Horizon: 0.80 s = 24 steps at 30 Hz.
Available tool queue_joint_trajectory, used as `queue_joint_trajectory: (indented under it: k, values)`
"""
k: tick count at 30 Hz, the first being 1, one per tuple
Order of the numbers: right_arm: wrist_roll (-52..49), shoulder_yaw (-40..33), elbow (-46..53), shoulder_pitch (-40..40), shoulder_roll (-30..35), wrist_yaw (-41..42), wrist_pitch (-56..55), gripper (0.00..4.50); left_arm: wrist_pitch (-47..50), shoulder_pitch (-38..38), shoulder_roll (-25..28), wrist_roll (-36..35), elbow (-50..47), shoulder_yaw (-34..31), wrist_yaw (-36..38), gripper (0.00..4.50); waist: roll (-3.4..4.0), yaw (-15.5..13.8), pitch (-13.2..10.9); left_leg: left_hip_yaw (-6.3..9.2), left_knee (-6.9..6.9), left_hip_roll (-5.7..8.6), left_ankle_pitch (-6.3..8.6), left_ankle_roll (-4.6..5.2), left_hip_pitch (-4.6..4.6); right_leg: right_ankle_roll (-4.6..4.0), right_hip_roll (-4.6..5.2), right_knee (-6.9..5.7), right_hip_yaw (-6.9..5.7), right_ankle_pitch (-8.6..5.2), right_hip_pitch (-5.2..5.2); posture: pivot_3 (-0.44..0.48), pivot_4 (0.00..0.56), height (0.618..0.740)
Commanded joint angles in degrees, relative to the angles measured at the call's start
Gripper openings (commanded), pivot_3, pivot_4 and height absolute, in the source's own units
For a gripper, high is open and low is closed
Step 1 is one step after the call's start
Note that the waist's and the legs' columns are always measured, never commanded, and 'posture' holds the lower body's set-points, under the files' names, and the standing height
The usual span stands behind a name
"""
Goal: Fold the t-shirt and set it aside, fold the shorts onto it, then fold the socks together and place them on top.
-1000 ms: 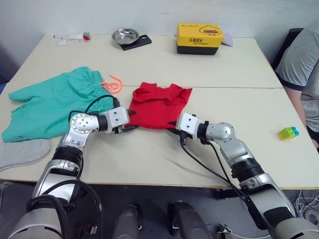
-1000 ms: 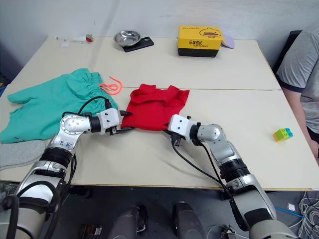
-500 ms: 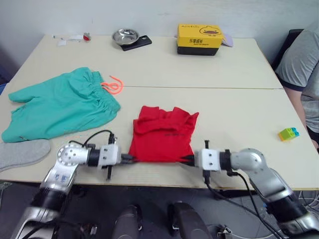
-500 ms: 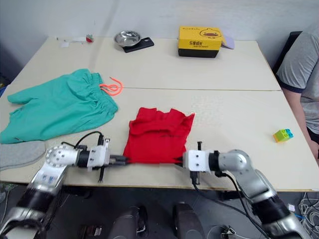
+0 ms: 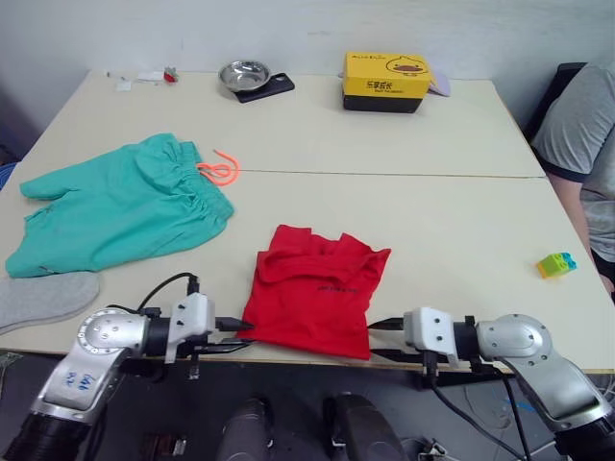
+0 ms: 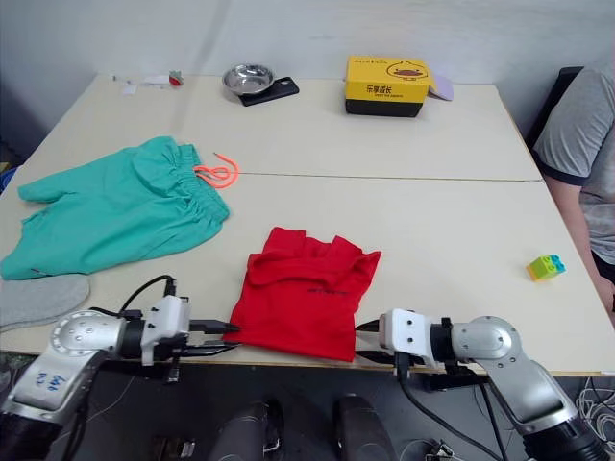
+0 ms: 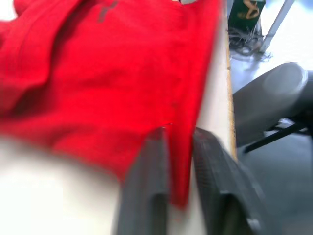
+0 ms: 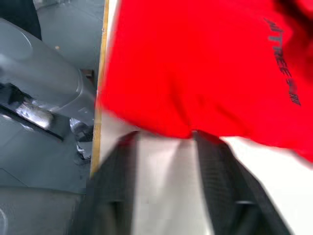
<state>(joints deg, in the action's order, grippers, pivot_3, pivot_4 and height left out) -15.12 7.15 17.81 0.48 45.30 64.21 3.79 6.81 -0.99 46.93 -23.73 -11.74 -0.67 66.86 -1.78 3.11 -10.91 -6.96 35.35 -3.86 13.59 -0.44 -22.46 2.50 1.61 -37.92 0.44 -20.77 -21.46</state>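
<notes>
T-shirt (image 5: 314, 303), rumpled red cotton, lies between spread left hand (image 5: 233, 335) and right hand (image 5: 384, 338).

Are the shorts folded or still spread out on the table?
Spread out. The shorts lie flat, both legs extended toward the table's left edge, with the waistband gathered beside the orange drawstring.

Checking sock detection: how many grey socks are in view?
1. A grey sock lies at the table's near-left edge, just in front of the teal shorts. A second may be hidden or out of frame.
</notes>
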Motion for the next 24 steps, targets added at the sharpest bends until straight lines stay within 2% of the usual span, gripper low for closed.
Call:
queue_joint_trajectory:
  k: [1, 2, 4, 5, 7, 10, 15, 19, 22, 24]
  values:
    - [-7.8, -5.5, 1.2, 0.3, 1.1, 3.0, 1.2, 3.22, 5.3, 1.1, 1.8, -6.2, -3.4, -3.5, 1.8, 2.33, -0.01, 0.0, 0.0, 0.00, 0.00, 0.00, 0.00, 0.00, -0.01, 0.00, 0.00, 0.00, 0.00, 0.00, 0.00, 0.000, 0.150, 0.740]
    - [-9.7, -6.5, 1.4, 0.1, 1.5, 4.5, 1.6, 3.53, 6.5, 2.4, 2.0, -7.2, -3.6, -3.9, 2.1, 2.66, -0.01, -0.1, 0.0, 0.00, 0.01, 0.02, -0.01, 0.01, 0.02, 0.01, 0.02, 0.01, 0.01, 0.01, 0.04, 0.000, 0.150, 0.740]
    - [-12.7, -7.3, 2.2, -0.8, 1.4, 5.6, 3.5, 3.54, 8.7, 4.7, 1.7, -9.0, -4.1, -4.1, 2.0, 3.33, -0.02, -0.2, 0.0, 0.01, 0.01, 0.06, -0.05, 0.08, 0.05, 0.03, 0.05, 0.01, 0.00, 0.02, 0.09, 0.000, 0.150, 0.740]
    - [-14.1, -7.1, 2.3, -2.8, 0.1, 4.4, 5.3, 3.42, 9.1, 6.8, 0.6, -8.9, -3.5, -3.3, 1.6, 3.66, -0.03, -0.2, 0.0, 0.01, 0.02, 0.06, -0.07, 0.09, 0.06, 0.03, 0.05, 0.01, 0.00, 0.03, 0.10, 0.000, 0.150, 0.740]
    - [-14.3, -5.4, 1.6, -6.3, -2.2, 2.8, 6.9, 2.90, 7.3, 10.9, -1.8, -5.6, -0.6, -0.5, 0.6, 3.67, -0.03, -0.1, 0.0, 0.01, 0.02, 0.06, -0.11, 0.09, 0.08, 0.02, 0.06, 0.01, 0.01, 0.05, 0.12, 0.000, 0.150, 0.740]
    - [-7.8, -1.3, -1.8, -9.6, -5.0, 1.4, 3.8, 1.83, 1.4, 15.3, -4.0, 2.5, 5.8, 4.1, 0.4, 3.10, -0.02, 0.0, 0.0, 0.00, 0.01, 0.07, -0.20, 0.06, 0.09, 0.00, 0.02, 0.02, 0.02, 0.12, 0.10, 0.000, 0.150, 0.740]
    - [3.5, 5.1, -9.5, -14.3, -10.2, -3.3, -3.4, 0.02, -7.5, 20.7, -7.4, 9.6, 15.5, 9.3, 1.9, 1.46, -0.06, 0.0, 0.0, -0.04, -0.12, 0.05, -0.20, -0.08, -0.08, -0.03, -0.07, 0.04, 0.03, 0.08, -0.15, 0.000, 0.150, 0.740]
    - [10.1, 7.6, -14.2, -17.3, -13.6, -8.0, -7.3, 0.00, -11.1, 23.7, -9.7, 12.7, 20.5, 10.7, 0.8, 0.14, -0.06, -0.1, 0.0, -0.07, -0.07, 0.06, -0.34, -0.33, -0.24, -0.01, -0.06, 0.04, 0.03, 0.08, -0.29, 0.000, 0.150, 0.740]
    - [11.9, 7.8, -16.2, -19.0, -15.4, -10.5, -7.7, 0.00, -14.0, 26.2, -11.4, 15.5, 24.7, 11.0, -1.2, 0.04, -0.06, -0.1, 0.0, -0.07, -0.02, 0.07, -0.34, -0.32, -0.21, 0.00, -0.05, 0.00, 0.02, 0.08, -0.24, 0.000, 0.150, 0.740]
    - [12.0, 7.2, -17.1, -19.9, -16.4, -11.8, -7.4, 0.00, -15.8, 28.6, -13.5, 17.1, 27.9, 10.1, -5.1, 0.04, -0.06, -0.1, 0.0, -0.05, 0.00, 0.06, -0.34, -0.32, -0.21, 0.01, -0.05, -0.03, 0.02, 0.09, -0.24, 0.000, 0.150, 0.740]
